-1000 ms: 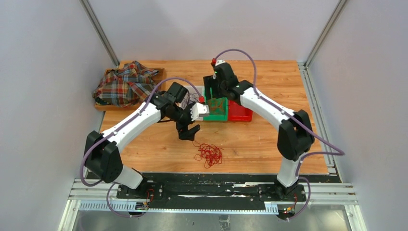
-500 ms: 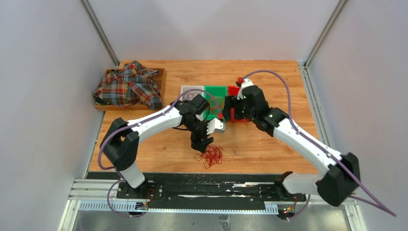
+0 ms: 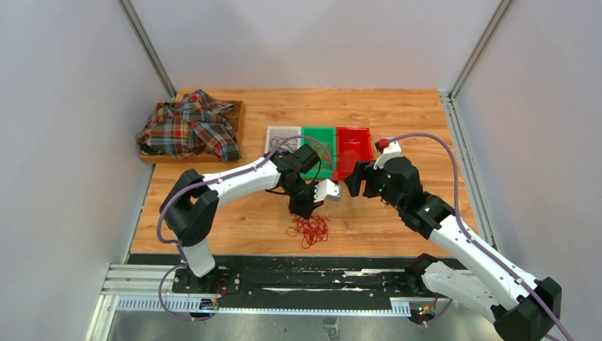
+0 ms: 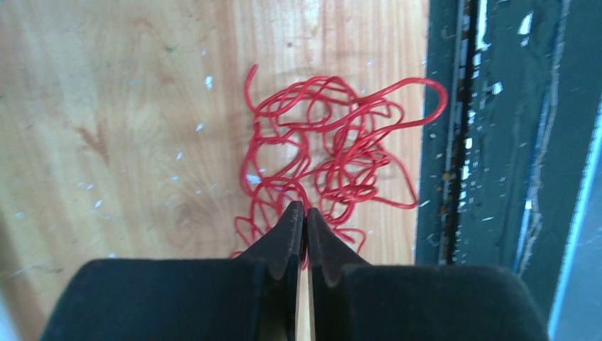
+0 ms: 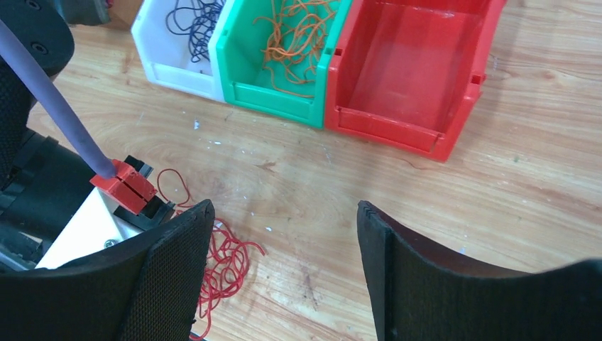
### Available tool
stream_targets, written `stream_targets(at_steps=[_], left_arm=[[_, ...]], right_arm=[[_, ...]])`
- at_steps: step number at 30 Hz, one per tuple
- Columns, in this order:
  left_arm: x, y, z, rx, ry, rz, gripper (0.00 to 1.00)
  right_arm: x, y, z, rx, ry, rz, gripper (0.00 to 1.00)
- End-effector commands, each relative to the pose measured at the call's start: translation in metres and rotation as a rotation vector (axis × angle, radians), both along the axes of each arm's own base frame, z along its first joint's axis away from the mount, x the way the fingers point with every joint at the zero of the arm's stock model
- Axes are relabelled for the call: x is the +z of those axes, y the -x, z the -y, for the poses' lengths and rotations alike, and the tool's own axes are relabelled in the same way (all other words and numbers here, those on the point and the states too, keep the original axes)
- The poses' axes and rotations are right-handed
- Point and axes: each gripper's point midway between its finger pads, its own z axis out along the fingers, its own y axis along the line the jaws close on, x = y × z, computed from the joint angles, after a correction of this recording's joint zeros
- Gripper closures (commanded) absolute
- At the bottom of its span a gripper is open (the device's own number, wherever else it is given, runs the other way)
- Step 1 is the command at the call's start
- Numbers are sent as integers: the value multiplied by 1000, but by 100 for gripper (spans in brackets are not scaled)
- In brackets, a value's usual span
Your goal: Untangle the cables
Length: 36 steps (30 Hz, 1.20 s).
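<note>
The red cables (image 3: 309, 229) lie as a loose, roughly round clump on the wooden table (image 3: 397, 114), close to its near edge and in front of the bins. The tangle has no clear long axis. In the left wrist view one long loop of the red cables (image 4: 334, 163) sticks out sideways past the table's edge over the dark rail (image 4: 490, 142). The left gripper (image 3: 304, 210) points down at the far side of the clump, its fingers (image 4: 287, 234) pressed together, with their tips at the clump's rim. Whether a strand is caught between them cannot be told. The right gripper (image 3: 353, 182) hangs just right of the left one, above bare wood, with its fingers (image 5: 397, 277) spread wide and nothing between them. Behind stand three bins side by side: the white bin (image 5: 177, 57) with dark cables (image 5: 192, 14), the green bin (image 5: 277, 96) with orange cables (image 5: 298, 32), and the red bin (image 5: 397, 121). A plaid cloth (image 3: 188, 128) lies in a wooden tray (image 3: 238, 108) at the far left.
</note>
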Motion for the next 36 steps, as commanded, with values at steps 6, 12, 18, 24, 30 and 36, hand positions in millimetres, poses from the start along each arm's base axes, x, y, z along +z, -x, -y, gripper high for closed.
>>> stream_targets(at_steps=[6, 12, 18, 24, 30, 36], left_arm=[[68, -44, -15, 200, -31, 265, 99], [125, -43, -26, 293, 27, 286, 99], [179, -36, -24, 331, 129, 277, 100], [208, -27, -21, 318, 197, 264, 100], [245, -20, -17, 272, 267, 276, 100], [304, -17, -7, 245, 418, 331, 100]], right_arm=[[16, 0, -35, 160, -130, 114, 26], [28, 16, -67, 292, -182, 237, 20], [51, 38, -103, 430, -191, 392, 18], [62, 32, -120, 417, -165, 434, 18], [54, 9, -132, 347, -133, 414, 23], [37, 0, -156, 371, -143, 370, 35]])
